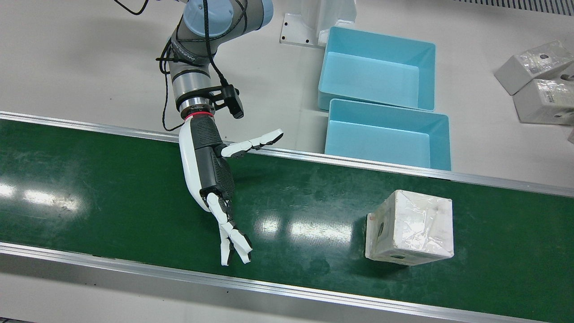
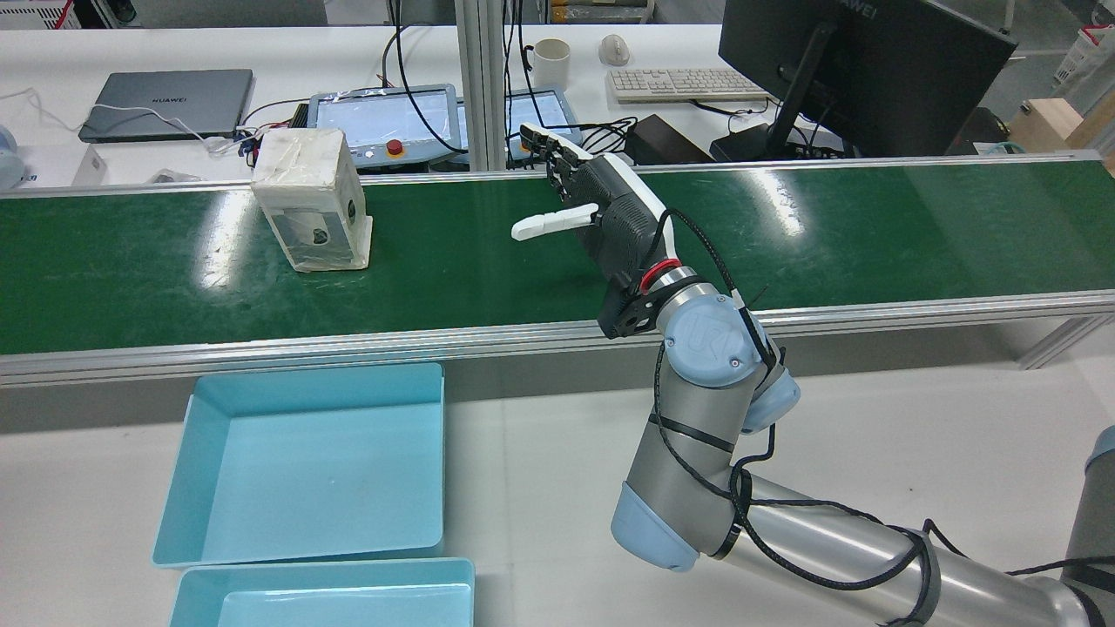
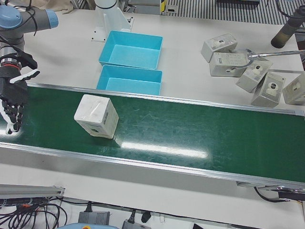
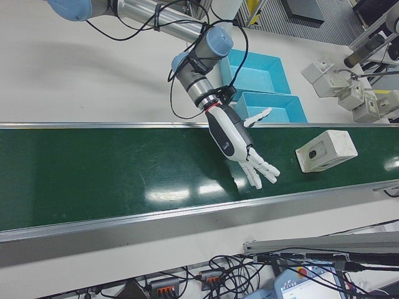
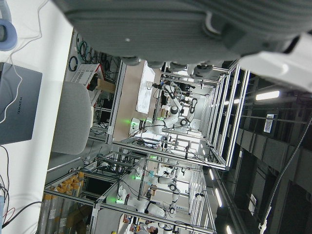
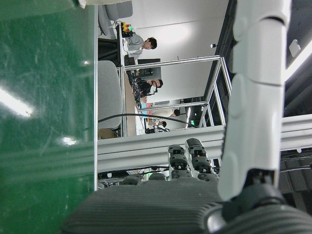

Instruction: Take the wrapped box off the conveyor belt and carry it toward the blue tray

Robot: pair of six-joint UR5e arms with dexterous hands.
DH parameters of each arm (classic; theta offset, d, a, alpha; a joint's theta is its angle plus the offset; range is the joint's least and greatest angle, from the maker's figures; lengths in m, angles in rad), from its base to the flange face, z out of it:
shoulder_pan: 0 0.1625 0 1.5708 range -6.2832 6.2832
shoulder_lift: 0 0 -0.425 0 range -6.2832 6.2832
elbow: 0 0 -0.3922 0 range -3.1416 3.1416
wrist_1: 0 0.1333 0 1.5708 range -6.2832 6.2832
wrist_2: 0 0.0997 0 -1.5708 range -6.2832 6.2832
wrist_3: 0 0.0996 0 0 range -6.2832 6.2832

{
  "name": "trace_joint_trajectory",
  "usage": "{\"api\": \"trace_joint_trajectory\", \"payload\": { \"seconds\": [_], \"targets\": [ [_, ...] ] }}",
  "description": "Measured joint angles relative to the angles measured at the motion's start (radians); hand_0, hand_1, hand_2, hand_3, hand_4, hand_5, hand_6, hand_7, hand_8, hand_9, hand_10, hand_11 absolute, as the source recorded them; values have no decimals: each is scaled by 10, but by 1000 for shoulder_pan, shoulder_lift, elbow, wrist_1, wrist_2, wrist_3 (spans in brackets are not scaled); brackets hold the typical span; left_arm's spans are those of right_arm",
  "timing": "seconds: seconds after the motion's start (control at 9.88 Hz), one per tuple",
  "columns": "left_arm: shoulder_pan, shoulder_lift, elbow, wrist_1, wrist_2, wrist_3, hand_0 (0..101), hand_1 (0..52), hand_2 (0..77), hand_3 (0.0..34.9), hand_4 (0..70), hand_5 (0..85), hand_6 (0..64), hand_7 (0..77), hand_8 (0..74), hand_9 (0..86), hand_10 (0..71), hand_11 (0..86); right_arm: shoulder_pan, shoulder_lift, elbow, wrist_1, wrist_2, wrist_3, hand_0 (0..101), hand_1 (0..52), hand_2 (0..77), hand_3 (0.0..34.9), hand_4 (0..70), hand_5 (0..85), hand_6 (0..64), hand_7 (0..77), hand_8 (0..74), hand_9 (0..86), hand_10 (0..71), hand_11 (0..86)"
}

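Green belt [image 1: 112, 197] is running between two metal rails, with open belt lying between the right hand [image 1: 210, 179] and the one wrapped box [image 1: 410, 227]. The box is sitting well apart from the hand, untouched. Two blue trays [image 1: 381, 134] are lying just beyond the far rail. Right hand is hovering over the belt, fingers spread, holding nothing. Left hand [image 5: 195, 29]: its camera is showing a large part of it, open and empty.

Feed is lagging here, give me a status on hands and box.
Right hand open above the belt, short of the box. Left hand unseen except in its own camera, open and empty. Box sits untouched; clear belt between.
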Motion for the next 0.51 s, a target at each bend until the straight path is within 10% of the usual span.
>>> {"api": "trace_joint_trajectory", "payload": {
  "seconds": [0.51],
  "targets": [
    [0, 0, 0, 0, 0, 0, 0, 0, 5, 0, 0, 11, 5, 5, 5, 5, 5, 5, 32, -9, 7, -1, -9, 0, 482, 136, 22, 0, 82, 98, 16, 11, 0, 11, 0, 11]
  ]
}}
